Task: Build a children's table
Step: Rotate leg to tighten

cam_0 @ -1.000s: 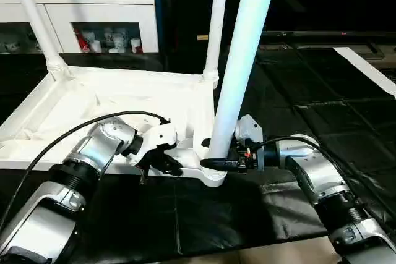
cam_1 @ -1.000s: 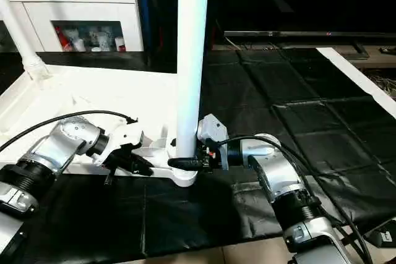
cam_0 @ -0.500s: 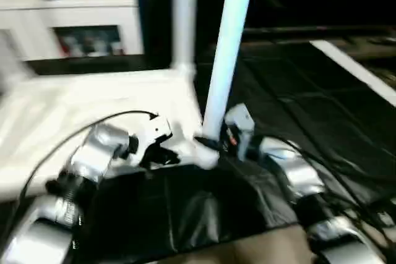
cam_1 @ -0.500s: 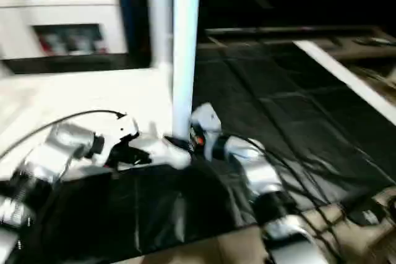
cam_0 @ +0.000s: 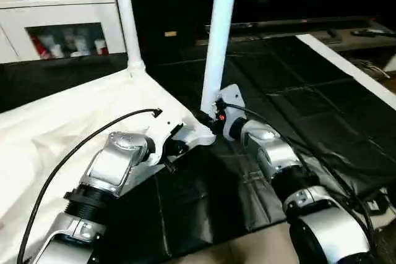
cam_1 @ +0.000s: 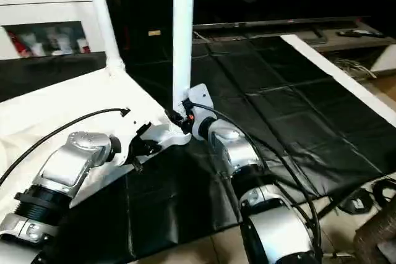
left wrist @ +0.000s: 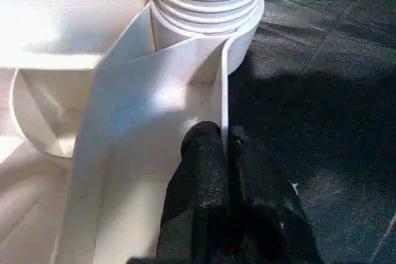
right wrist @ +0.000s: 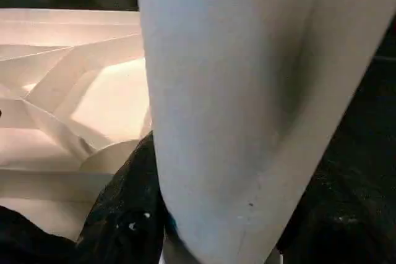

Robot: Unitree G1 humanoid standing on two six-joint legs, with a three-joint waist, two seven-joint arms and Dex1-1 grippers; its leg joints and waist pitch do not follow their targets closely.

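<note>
1. The left gripper (left wrist: pixel 226 153) pinches the thin rim wall of the upturned table top (cam_0: pixel 68 122), its 2 fingers clamped on the edge.
2. The right gripper (cam_0: pixel 207 119) clasps an upright leg (cam_0: pixel 219 35) just above its corner socket (left wrist: pixel 207 23).
3. At 11 o'clock from that socket, a second leg (cam_0: pixel 124 17) stands in another corner.

The right gripper (cam_0: pixel 208 119) clasps the near leg (cam_0: pixel 219 35) standing upright in the upturned tabletop (cam_0: pixel 68 115).
</note>
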